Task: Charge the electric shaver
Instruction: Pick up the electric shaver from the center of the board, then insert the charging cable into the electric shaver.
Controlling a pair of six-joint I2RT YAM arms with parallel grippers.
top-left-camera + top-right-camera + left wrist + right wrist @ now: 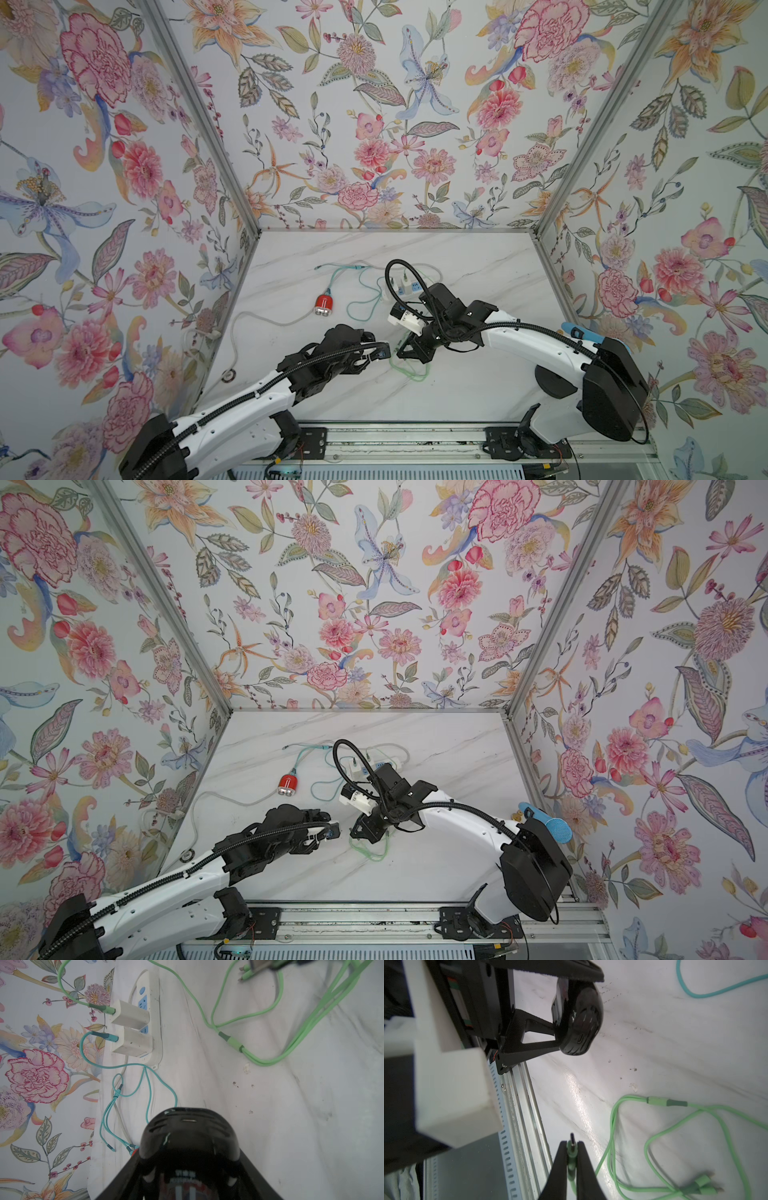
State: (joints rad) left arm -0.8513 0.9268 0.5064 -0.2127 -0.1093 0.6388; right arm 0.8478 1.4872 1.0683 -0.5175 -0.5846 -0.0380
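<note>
The left gripper [578,1013] is clamped on the black electric shaver [188,1142] — well apart from the power strip [152,1001], on the robot's side. The right gripper [572,1150] pinches the green cable's plug [572,1140], near the shaver — not touching it.

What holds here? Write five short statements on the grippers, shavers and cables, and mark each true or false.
1. The right gripper pinches a green connector. True.
2. The left gripper is empty. False: it grips the black shaver.
3. The green connector sits in the black shaver's port. False: they are apart.
4. Two white adapters are plugged into the power strip. True.
5. The red shaver hangs from a gripper. False: it lies on the table, away from both grippers.
</note>
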